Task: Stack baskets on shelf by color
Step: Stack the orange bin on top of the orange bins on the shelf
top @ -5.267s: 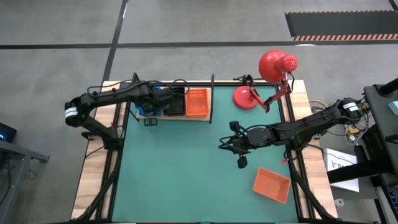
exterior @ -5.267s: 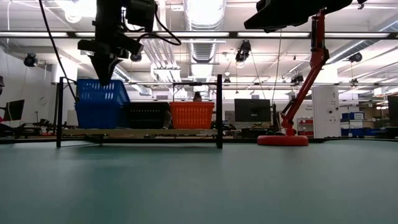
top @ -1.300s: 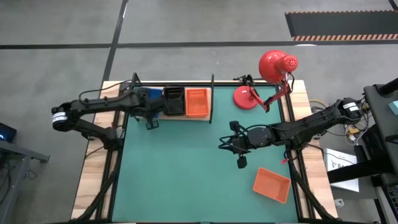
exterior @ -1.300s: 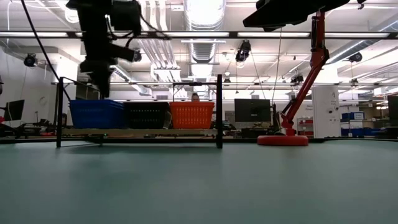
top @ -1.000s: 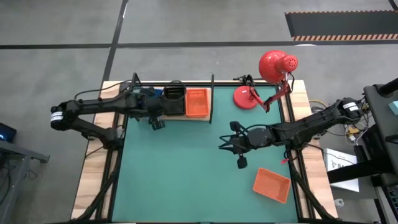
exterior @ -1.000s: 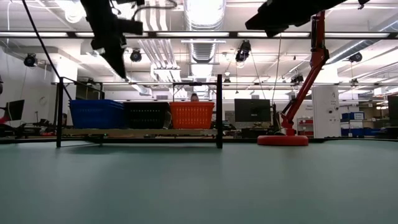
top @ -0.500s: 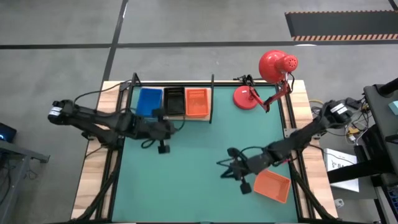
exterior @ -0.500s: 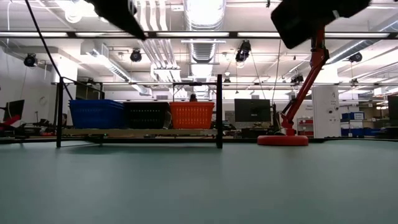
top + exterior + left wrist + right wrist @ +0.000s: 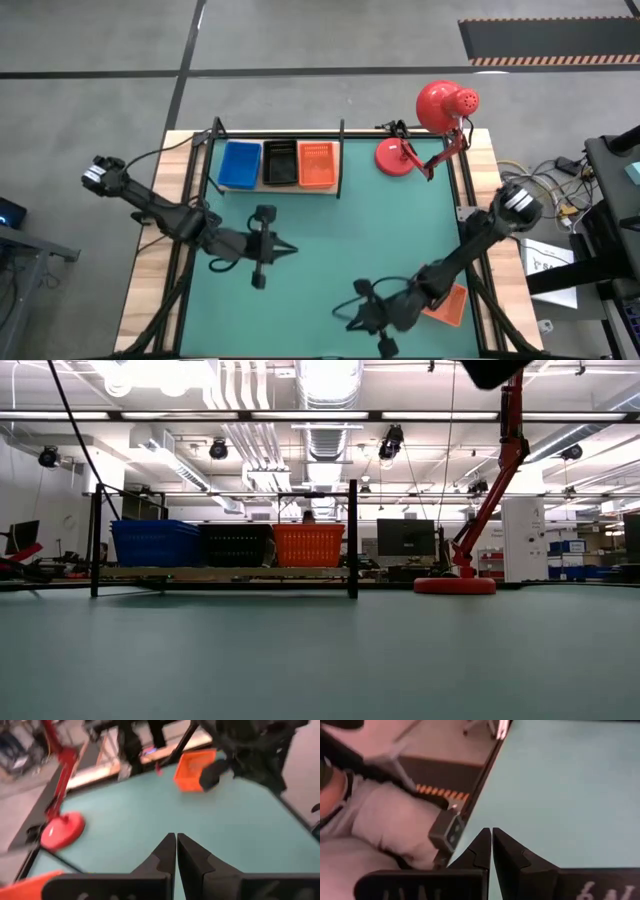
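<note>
Four baskets stand on the shelf [image 9: 275,188] at the far edge: two blue [image 9: 240,164], one in the other, then black [image 9: 280,163], orange-red [image 9: 316,165]. The low view shows them side by side: blue [image 9: 155,543], black [image 9: 236,545], orange-red [image 9: 308,545]. Another orange-red basket [image 9: 450,303] lies flat on the green mat near the right near corner, partly under my right arm, and shows in the left wrist view [image 9: 195,762]. My left gripper [image 9: 287,250] is shut above the mat's middle left. My right gripper [image 9: 345,319] is shut near the near edge, left of that basket.
A red desk lamp stands at the far right, its round base [image 9: 392,157] on the mat and its head [image 9: 447,104] above. The green mat [image 9: 330,240] spreads between the shelf and the two grippers. Black posts frame the shelf [image 9: 352,540].
My left gripper has drawn back from the shelf's blue basket toward the near edge and the table's middle, turning to point right. My right arm has swung toward the near edge, passing over the loose orange-red basket, its gripper now left of it. A blue basket has come down into the shelf's other blue one; no other basket has moved.
</note>
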Controlling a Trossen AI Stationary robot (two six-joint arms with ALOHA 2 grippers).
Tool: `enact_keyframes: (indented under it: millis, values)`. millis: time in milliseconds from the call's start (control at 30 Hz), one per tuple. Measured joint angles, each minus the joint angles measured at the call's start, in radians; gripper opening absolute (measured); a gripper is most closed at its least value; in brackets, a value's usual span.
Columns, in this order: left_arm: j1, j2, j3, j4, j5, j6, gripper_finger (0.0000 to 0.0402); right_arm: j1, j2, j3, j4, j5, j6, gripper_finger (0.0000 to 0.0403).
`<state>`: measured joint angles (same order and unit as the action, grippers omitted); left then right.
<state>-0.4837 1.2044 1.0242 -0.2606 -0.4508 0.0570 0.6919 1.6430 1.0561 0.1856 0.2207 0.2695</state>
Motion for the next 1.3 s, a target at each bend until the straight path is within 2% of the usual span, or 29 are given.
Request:
enact_keyframes:
  millis: [233, 433, 567, 767, 833, 1000, 1167, 1300]
  values:
    - [-0.041, 0.004, -0.002, 0.037, -0.001, 0.02, 0.0, 0.045, 0.158, 0.294, -0.332, 0.016, 0.045, 0.0009]
    - [-0.049, 0.004, -0.002, 0.043, 0.0, 0.026, 0.0, 0.062, 0.235, 0.508, -0.683, 0.016, 0.163, 0.0009]
    - [-0.048, 0.004, -0.002, 0.047, -0.001, 0.096, 0.0, 0.064, 0.24, 0.561, -0.829, 0.015, 0.248, 0.0009]
    - [-0.048, -0.003, 0.008, 0.079, -0.003, 0.158, 0.0, 0.066, 0.2, 0.562, -0.981, 0.003, 0.422, 0.0009]
    - [-0.049, -0.003, 0.012, 0.084, -0.003, 0.15, 0.0, 0.067, 0.19, 0.561, -1.045, -0.071, 0.494, 0.0015]
    - [-0.05, -0.003, 0.013, 0.095, -0.003, 0.116, 0.0, 0.077, 0.176, 0.561, -1.2, -0.139, 0.636, 0.0066]
    - [-0.052, -0.003, 0.013, 0.095, -0.003, 0.105, 0.0, 0.087, 0.176, 0.56, -1.356, -0.283, 0.782, 0.0132]
    - [-0.061, -0.006, 0.013, 0.094, -0.003, 0.105, 0.0, 0.129, 0.176, 0.556, -1.432, -0.289, 0.805, 0.0171]
